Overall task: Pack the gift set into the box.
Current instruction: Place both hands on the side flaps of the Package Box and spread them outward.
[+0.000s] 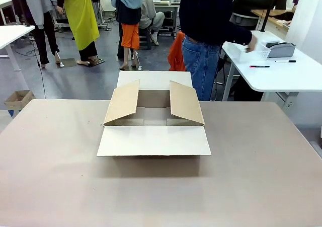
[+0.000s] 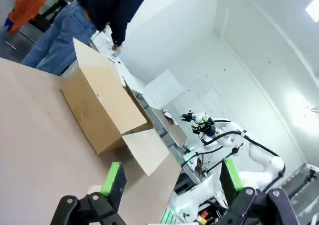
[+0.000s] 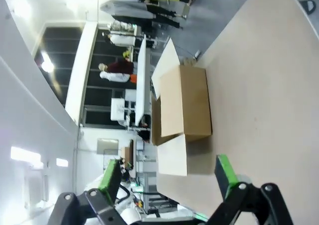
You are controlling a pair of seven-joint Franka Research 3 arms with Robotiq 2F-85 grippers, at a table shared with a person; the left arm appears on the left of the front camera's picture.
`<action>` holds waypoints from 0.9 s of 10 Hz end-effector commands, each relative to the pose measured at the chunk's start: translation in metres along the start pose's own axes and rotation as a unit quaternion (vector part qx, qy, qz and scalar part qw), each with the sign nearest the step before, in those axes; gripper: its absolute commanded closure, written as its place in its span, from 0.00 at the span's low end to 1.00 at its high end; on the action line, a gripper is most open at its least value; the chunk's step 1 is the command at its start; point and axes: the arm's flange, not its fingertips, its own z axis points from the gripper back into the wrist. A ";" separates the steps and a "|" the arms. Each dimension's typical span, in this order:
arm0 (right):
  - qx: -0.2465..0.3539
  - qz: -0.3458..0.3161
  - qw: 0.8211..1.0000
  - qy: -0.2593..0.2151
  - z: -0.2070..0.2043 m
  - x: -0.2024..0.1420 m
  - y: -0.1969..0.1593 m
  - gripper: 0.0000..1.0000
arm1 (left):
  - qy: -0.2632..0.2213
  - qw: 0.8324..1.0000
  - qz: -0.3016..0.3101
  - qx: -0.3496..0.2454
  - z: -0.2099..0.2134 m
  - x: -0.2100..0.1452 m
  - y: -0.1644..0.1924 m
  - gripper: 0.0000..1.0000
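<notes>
The box (image 1: 153, 121) stands open in the middle of the table, its brown flaps leaning inward and its inside bare. It also appears in the left wrist view as the box (image 2: 102, 108) and in the right wrist view as the box (image 3: 184, 105). The gift set (image 1: 274, 49), a pale tray with a rounded grey item, sits on the white side table (image 1: 282, 76) at the far right. The person's hand (image 1: 250, 44) is on it. My left gripper (image 2: 172, 177) is open above the table, well short of the box. My right gripper (image 3: 167, 175) is open too, holding nothing.
The person (image 1: 206, 30) stands behind the box, turned toward the side table. Two pens (image 1: 259, 66) lie on that table. A small carton (image 1: 17, 98) sits on the floor at far left. Other people stand farther back.
</notes>
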 end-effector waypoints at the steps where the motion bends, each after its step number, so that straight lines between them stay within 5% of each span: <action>1: -0.015 0.048 0.999 0.019 -0.005 -0.006 0.030 0.00 | 0.038 0.998 -0.048 0.007 -0.008 0.008 -0.018 0.00; 3: -0.014 0.017 1.000 0.019 -0.009 -0.002 0.015 0.00 | 0.038 0.998 -0.048 0.007 -0.008 0.008 -0.018 0.00; 4: -0.065 0.055 0.996 0.006 -0.018 -0.009 0.029 0.00 | 0.030 0.999 -0.021 -0.001 -0.008 0.005 -0.005 0.00; 5: -0.126 0.093 0.988 0.001 -0.040 -0.018 0.055 0.00 | 0.055 0.997 -0.034 0.049 -0.034 0.012 -0.029 0.00; 9: -0.255 0.331 0.904 0.091 -0.212 -0.110 0.189 0.00 | 0.235 0.949 -0.095 0.188 -0.235 0.039 -0.154 0.00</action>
